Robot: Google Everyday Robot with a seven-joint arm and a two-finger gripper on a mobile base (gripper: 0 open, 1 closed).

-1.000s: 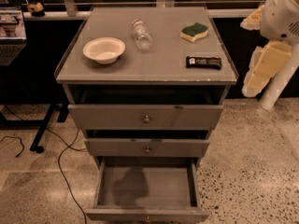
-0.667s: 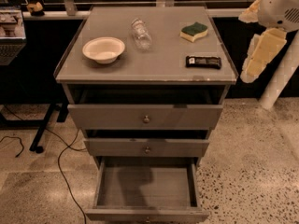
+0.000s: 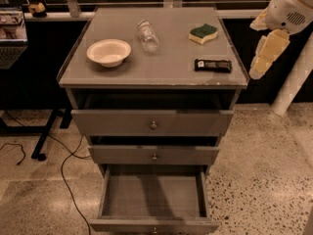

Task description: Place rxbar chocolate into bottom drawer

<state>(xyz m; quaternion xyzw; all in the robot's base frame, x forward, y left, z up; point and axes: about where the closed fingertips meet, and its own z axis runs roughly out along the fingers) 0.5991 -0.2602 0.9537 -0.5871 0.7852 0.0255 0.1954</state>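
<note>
The rxbar chocolate [image 3: 212, 65] is a black-wrapped bar with a small white patch at its left end. It lies flat near the front right corner of the grey cabinet top [image 3: 166, 58]. The bottom drawer [image 3: 152, 196] is pulled out, its plain grey floor bare. My gripper [image 3: 261, 62] hangs beside the cabinet's right edge, to the right of the bar and higher than it, apart from it and holding nothing that I can see.
A white bowl [image 3: 109, 52], a clear bottle lying on its side [image 3: 147, 35] and a green-and-yellow sponge [image 3: 203, 33] are on the cabinet top. The two upper drawers [image 3: 152, 124] stand slightly out. A cable [image 3: 63, 165] runs across the floor at the left.
My arm and gripper have moved forward and a little down, closer to the cabinet's right edge. The bar and the drawers have not moved.
</note>
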